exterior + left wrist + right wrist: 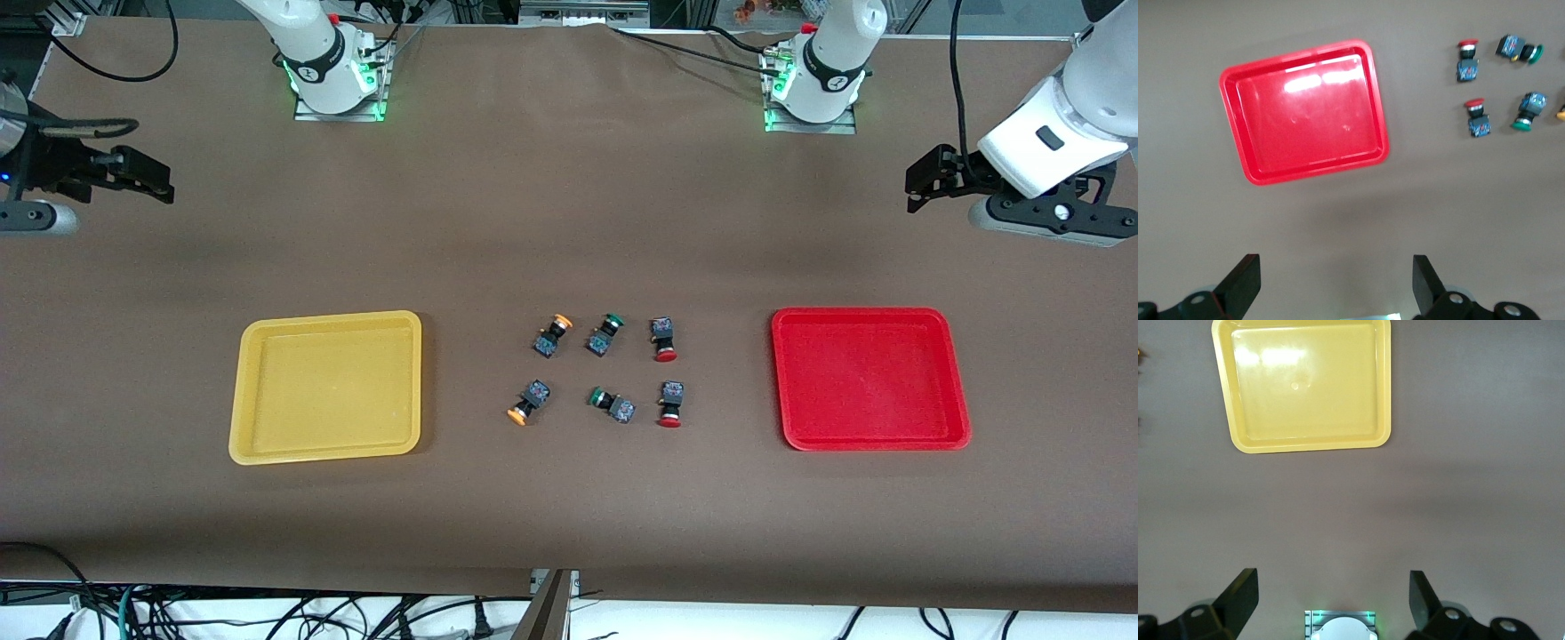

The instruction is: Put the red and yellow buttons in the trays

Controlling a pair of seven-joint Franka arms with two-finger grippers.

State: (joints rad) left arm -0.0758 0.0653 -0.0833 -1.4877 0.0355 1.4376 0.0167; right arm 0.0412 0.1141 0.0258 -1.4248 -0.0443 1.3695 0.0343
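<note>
Left gripper [916,185]: I see it spread, holding nothing, frame's upper right.
Right gripper [160,182]: spread, empty, upper left.
Red-capped and yellow-capped dark push-button switches [664,338]: mid-frame on brown surface [569,222], between shallow yellow plastic tray [267,329] and red plastic tray [867,315].
Next: I'd descend vertically, fingers straddling one body, avoiding green-capped switches [605,333].

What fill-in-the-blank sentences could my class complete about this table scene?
1. The red tray holds ____ buttons.
2. Between the red tray and the yellow tray lie ____ buttons.
3. The two middle buttons have ____ caps.
4. The left gripper and right gripper are both ____.

Missing words: no; six; green; open
</note>
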